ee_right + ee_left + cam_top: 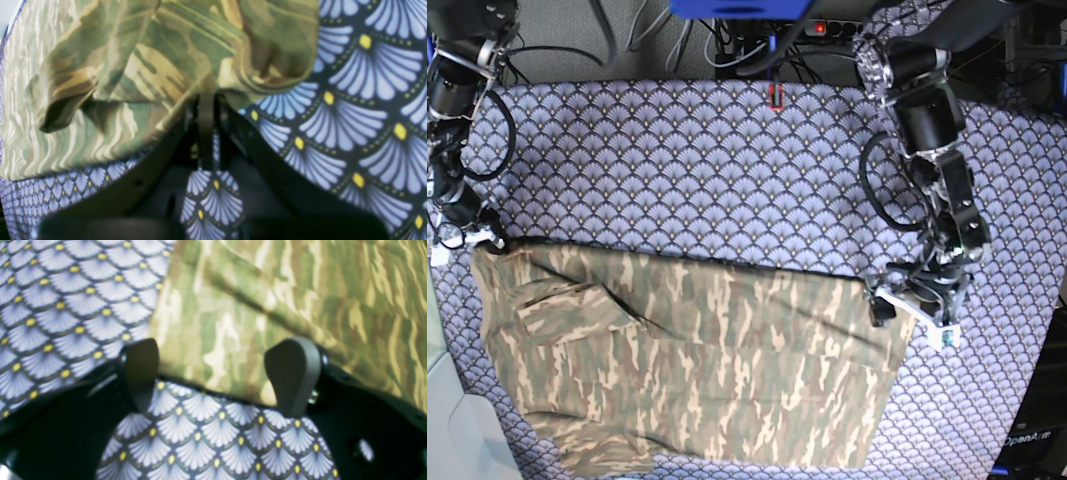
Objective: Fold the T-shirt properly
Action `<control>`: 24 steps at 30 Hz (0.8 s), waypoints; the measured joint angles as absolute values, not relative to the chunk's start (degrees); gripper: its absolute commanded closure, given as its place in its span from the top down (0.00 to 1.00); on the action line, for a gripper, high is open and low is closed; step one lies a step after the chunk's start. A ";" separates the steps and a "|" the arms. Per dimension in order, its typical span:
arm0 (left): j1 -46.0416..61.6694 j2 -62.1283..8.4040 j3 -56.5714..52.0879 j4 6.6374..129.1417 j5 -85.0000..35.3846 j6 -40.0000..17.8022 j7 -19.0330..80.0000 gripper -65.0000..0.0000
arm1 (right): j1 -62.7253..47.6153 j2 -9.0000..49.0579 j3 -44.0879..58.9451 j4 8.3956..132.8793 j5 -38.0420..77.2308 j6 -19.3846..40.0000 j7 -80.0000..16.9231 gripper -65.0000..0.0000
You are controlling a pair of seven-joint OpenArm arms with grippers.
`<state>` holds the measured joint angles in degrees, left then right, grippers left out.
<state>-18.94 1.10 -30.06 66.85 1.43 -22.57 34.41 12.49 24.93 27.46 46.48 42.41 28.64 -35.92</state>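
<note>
The camouflage T-shirt [697, 360] lies spread flat on the purple scallop-patterned cloth [697, 170]. My right gripper [489, 242] is at the shirt's far left corner. In the right wrist view this gripper [206, 100] is shut on a bunched fold of the shirt [133, 66]. My left gripper [879, 306] is at the shirt's far right corner. In the left wrist view it [217, 373] is open, its two fingers [293, 373] straddling the shirt's edge [267, 306], with nothing pinched.
The purple cloth covers the whole table, in the left wrist view [66, 306] and in the right wrist view [367, 116] too. Cables and a power strip [772, 40] lie beyond the far edge. The table's left edge [447, 380] runs close to the shirt.
</note>
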 measured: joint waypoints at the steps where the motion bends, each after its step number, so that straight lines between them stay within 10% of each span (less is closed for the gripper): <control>1: -18.96 1.08 -30.20 66.22 1.43 -22.52 34.41 0.79 | 12.49 24.91 27.44 46.48 42.39 28.64 -35.94 0.01; 24: -23.11 -1.13 -37.04 49.87 -8.14 -22.28 28.21 0.78 | 12.34 24.95 27.44 46.48 42.39 28.64 -36.01 0.01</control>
